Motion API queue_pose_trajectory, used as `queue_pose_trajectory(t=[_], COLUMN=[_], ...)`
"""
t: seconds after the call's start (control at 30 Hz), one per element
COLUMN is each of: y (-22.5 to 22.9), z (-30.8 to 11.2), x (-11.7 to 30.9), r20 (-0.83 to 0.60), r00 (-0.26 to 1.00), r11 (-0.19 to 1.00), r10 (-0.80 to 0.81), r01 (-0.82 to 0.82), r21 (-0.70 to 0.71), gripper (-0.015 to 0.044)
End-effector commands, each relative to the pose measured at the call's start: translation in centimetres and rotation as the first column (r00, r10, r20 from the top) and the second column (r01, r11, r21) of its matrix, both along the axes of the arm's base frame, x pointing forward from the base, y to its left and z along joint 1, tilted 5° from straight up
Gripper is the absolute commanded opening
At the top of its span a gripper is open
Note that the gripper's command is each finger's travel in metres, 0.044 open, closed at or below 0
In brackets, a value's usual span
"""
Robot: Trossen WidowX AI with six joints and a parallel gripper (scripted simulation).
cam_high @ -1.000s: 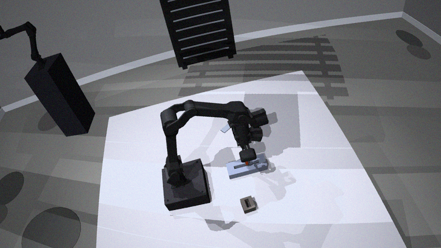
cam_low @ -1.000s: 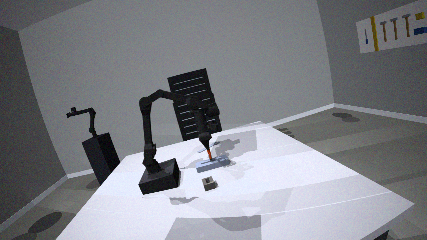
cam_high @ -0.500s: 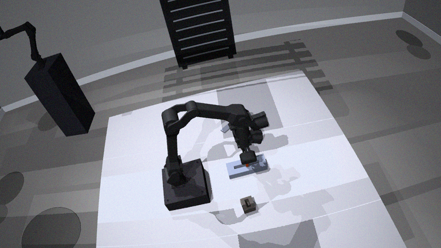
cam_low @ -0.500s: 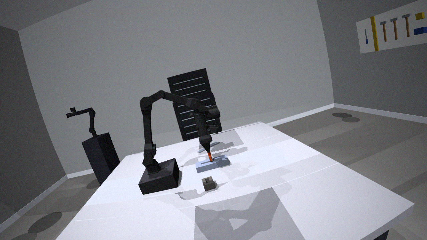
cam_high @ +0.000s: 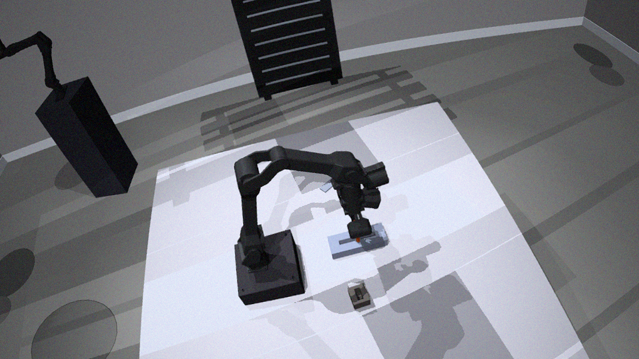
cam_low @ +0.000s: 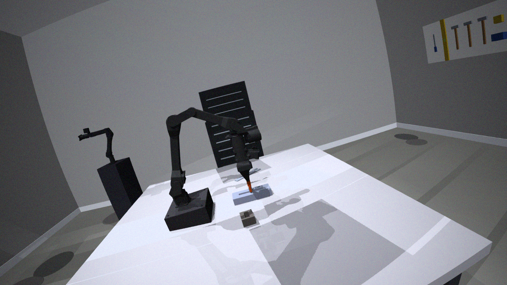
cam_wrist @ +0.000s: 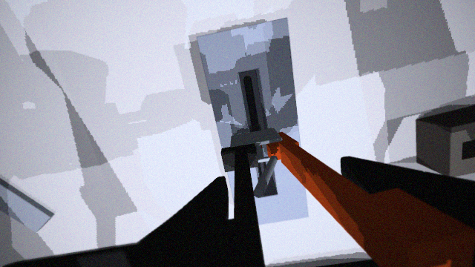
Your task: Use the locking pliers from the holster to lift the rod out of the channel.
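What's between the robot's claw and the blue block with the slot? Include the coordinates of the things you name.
Orange-handled pliers [cam_low: 249, 186] [cam_wrist: 315, 178]; the exterior view shows them reaching from the gripper [cam_low: 247, 177] to the block [cam_low: 252, 195] [cam_wrist: 282, 208].

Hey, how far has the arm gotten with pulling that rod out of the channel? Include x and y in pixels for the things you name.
Done: the pliers [cam_low: 250, 186] [cam_wrist: 315, 178] are out of the holster [cam_high: 359, 295] [cam_low: 247, 217] [cam_wrist: 432, 144] and in the gripper [cam_wrist: 282, 174].
In hand: their jaws are down at the channel block [cam_high: 341, 253] [cam_low: 241, 200] [cam_wrist: 283, 211]; whether they surround the rod [cam_wrist: 250, 100], I can't tell.
Left: apparently squeezing and locking, then lifting, since the rod lies in the channel.

Hammers [cam_low: 469, 34] hang on the wall, beside a yellow bar [cam_low: 444, 39].
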State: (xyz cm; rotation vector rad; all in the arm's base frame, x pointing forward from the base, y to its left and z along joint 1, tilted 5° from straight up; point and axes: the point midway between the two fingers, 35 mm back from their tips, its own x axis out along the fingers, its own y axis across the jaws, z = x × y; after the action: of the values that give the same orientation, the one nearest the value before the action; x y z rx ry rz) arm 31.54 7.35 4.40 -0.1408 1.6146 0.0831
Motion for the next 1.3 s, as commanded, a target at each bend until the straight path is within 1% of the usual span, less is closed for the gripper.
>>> queue_pose_trajectory(t=[0.0,1.27], y=[0.13,0.53], z=[-0.08,-0.08], x=[0.06,0.0], r20=[0.002,0.002], r00=[1.0,1.0], r11=[1.0,1.0], r10=[0.003,0.003], r01=[-0.003,-0.003], r21=[0.004,0.004], gripper=[0.0302,0.0251])
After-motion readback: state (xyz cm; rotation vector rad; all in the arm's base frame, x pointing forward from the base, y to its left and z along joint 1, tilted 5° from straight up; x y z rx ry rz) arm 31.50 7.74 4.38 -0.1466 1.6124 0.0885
